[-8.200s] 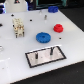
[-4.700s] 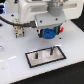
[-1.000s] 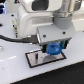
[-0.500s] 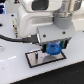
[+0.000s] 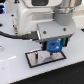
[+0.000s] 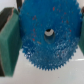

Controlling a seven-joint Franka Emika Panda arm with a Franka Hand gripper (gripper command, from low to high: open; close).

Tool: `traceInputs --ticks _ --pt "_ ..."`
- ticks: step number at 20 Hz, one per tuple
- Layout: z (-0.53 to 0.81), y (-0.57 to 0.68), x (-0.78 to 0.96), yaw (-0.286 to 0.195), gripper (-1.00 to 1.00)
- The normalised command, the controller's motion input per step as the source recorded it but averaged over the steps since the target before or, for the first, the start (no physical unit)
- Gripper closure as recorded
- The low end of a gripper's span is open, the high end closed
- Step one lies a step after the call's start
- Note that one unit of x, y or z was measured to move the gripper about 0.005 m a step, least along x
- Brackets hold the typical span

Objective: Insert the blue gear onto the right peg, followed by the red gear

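Observation:
My gripper [image 5: 54, 47] is shut on the blue gear [image 5: 54, 46] and holds it flat just above the right part of the grey black-edged plate [image 5: 37, 61]. In the wrist view the blue gear [image 6: 47, 37] fills the middle, its toothed rim clamped between the green finger pads [image 6: 9, 42]. Its centre hole [image 6: 48, 33] shows something pale inside. The right peg is hidden under the gear. A short pale pin [image 5: 42, 56] stands on the plate, to the gear's left in the exterior view. The red gear is hidden behind the arm.
The plate lies on a white table [image 5: 15, 72]. A black cable [image 5: 10, 35] runs from the exterior view's left to the arm. The arm's white body [image 5: 35, 17] fills the upper part of the exterior view.
The arm came down on the blue gear, closed on it and carried it over the plate. Over the last second it has risen a little.

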Motion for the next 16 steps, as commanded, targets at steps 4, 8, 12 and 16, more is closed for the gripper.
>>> traceInputs --ticks 4,8,12,16 --pt "-0.16 -0.06 0.07 0.0 1.0" --pt "-0.24 -0.05 0.05 0.0 1.0" --pt "-0.1 -0.03 0.06 0.0 1.0" --pt "0.18 -0.01 0.13 0.0 1.0"
